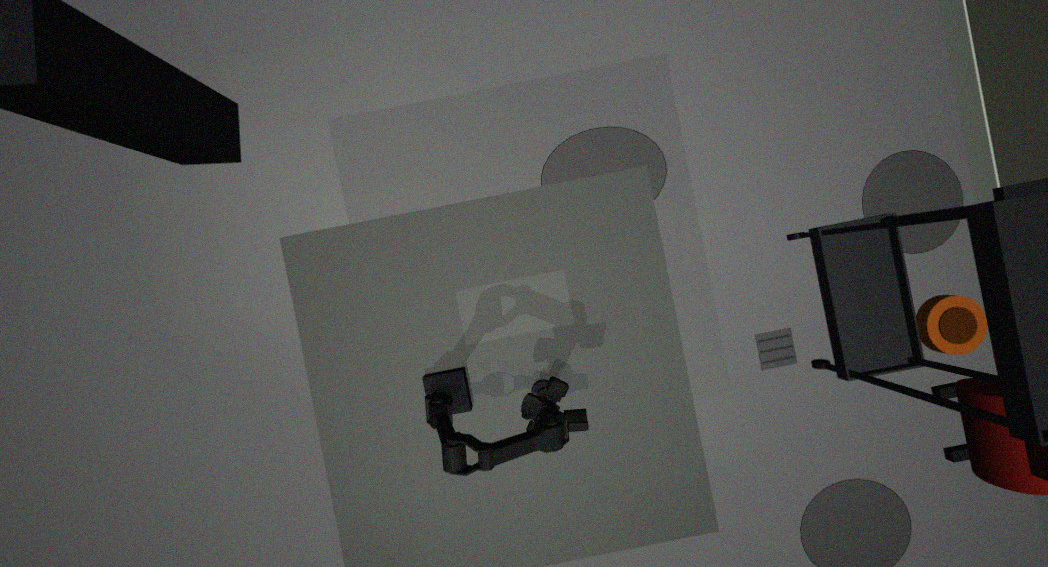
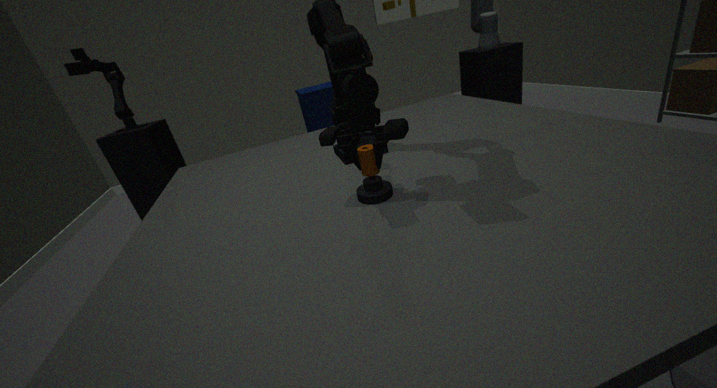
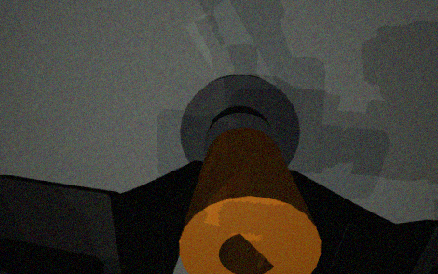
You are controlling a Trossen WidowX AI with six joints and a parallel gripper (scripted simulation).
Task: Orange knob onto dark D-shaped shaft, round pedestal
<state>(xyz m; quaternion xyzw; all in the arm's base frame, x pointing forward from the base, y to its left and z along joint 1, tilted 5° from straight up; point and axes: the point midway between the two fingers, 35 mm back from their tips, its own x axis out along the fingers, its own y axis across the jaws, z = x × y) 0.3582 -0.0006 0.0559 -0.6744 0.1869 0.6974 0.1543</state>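
My gripper (image 2: 367,153) (image 3: 243,174) is shut on the orange knob (image 2: 369,160) (image 3: 248,186) and holds it upright with a slight tilt. The D-shaped hole (image 3: 242,253) shows in the knob's upper end in the wrist view. The knob hangs right over the round dark pedestal (image 2: 374,194) (image 3: 191,126). Its lower end is at the top of the dark shaft (image 2: 372,181). I cannot tell whether they touch. The knob hides most of the shaft in the wrist view. In the top view the arm (image 1: 506,442) reaches over the table and the knob is hidden.
A black box with another arm (image 2: 140,159) stands at the table's left edge. A second black box (image 2: 490,72) and a blue box (image 2: 315,104) stand at the back. A shelf rack (image 2: 674,59) (image 1: 865,299), an orange roll (image 1: 951,324) and a red cylinder (image 1: 997,446) are off the table.
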